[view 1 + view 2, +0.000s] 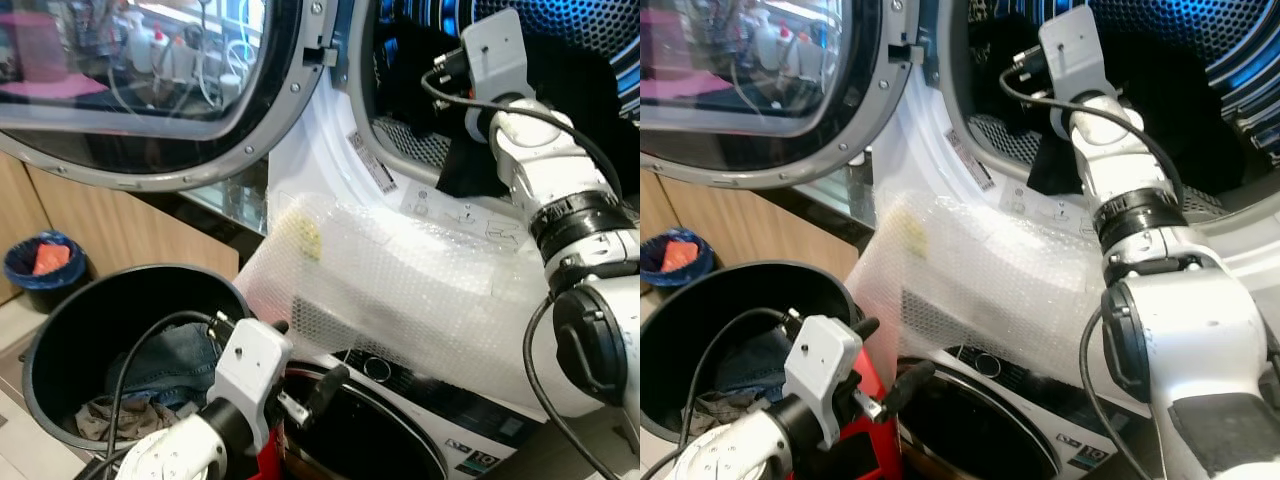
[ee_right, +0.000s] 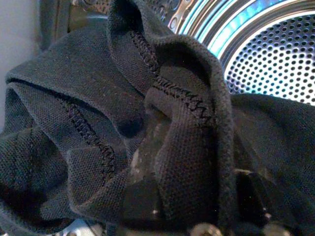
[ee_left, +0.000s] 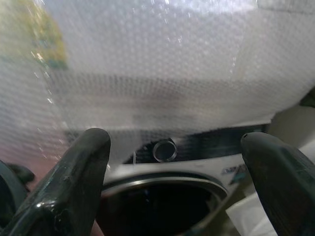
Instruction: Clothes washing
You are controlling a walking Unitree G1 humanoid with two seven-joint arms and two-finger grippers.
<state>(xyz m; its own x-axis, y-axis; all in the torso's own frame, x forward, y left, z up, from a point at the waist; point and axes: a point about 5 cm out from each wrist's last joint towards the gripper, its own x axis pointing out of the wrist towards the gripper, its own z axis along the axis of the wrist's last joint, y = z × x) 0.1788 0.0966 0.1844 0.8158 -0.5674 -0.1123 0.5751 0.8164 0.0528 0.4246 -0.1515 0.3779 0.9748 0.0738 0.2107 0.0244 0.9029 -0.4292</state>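
- Nearest, at about 7 o'clock in the left eye view, the left hand hangs with its two black fingers spread wide and nothing between them, just beside the round black plastic laundry basket. It sits close to the basket rim and the lower machine's dark round door, so a careless swing could, I judge, knock either one.
- The basket holds a blue denim garment over a beige crumpled cloth; the load looks unfinished.
- At the centre, a sheet of clear bubble wrap is draped over the white machine front below the upper drum opening. It looks loose; a trailing hem or the right arm's black cable could catch it and pull it off.
- Toward 1 o'clock, the right hand is inside the perforated steel drum, closed on a dark knitted garment bunched over the fingers. The cloth covers that wrist camera's view, so a release is hard to judge, and I would expect folds to cling to the fingers on withdrawal and drag the garment back over the lip.
- At 11 o'clock the large round glass washer door stands open above the basket.
- Farthest, at 9 o'clock, a blue-lined bin stands on the floor against wooden cabinet fronts.
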